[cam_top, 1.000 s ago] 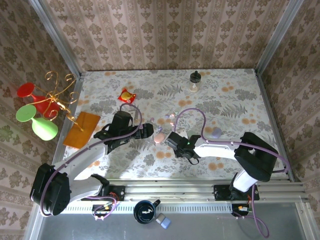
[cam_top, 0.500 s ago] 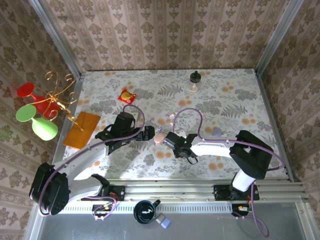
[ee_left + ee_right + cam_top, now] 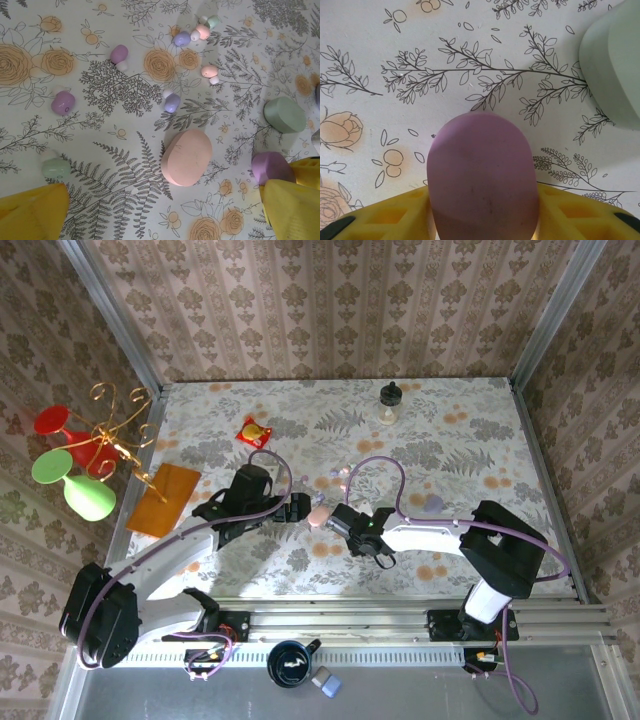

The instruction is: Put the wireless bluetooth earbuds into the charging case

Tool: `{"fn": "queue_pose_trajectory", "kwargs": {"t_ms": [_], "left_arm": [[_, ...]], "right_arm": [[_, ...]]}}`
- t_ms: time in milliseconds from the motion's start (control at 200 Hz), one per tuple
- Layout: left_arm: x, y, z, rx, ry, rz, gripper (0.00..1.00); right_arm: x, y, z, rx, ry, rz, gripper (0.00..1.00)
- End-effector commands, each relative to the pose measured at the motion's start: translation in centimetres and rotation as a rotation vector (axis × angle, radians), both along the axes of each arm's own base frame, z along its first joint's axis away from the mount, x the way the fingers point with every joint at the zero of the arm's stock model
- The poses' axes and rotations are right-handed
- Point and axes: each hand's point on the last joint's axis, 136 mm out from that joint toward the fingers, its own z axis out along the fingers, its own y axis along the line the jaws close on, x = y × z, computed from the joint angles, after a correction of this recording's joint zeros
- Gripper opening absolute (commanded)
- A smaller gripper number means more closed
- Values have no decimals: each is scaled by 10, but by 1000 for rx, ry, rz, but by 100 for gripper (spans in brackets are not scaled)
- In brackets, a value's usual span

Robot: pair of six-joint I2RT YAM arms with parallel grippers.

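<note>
While the right gripper [image 3: 482, 212] stands part open around the shut lilac case [image 3: 482, 175], probably to steady it for opening, the left gripper [image 3: 165, 210] hangs with jaws wide apart above the pink case [image 3: 187, 157], likely in readiness. Cases: pink case, lilac case, green case [image 3: 285, 114], all closed, contents hidden. Wireless bluetooth earbuds [image 3: 172, 103]: loose on the table [image 3: 100, 140], scattered beyond the pink case, none seated

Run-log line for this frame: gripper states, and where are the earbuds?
left gripper: open over pink case | right gripper: part open around lilac case | earbuds: loose on table
</note>
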Motion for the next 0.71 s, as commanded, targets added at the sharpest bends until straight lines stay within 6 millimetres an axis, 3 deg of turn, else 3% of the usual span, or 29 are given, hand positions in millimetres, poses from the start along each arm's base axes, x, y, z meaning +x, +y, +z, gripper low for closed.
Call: {"fn": "queue_pose_trajectory", "kwargs": {"t_ms": [0,285,700], "left_arm": [[5,-3,6,6,-31,-8,100],[6,-6,3,4,-29,-10,100],[6,-7,3,4,-28,-13,100]], "right_arm": [[-5,-4,5,-3,5,-15,53],[-7,-5,8,16,2,-9,53],[-12,-4,-4,-2,47,3,53]]}}
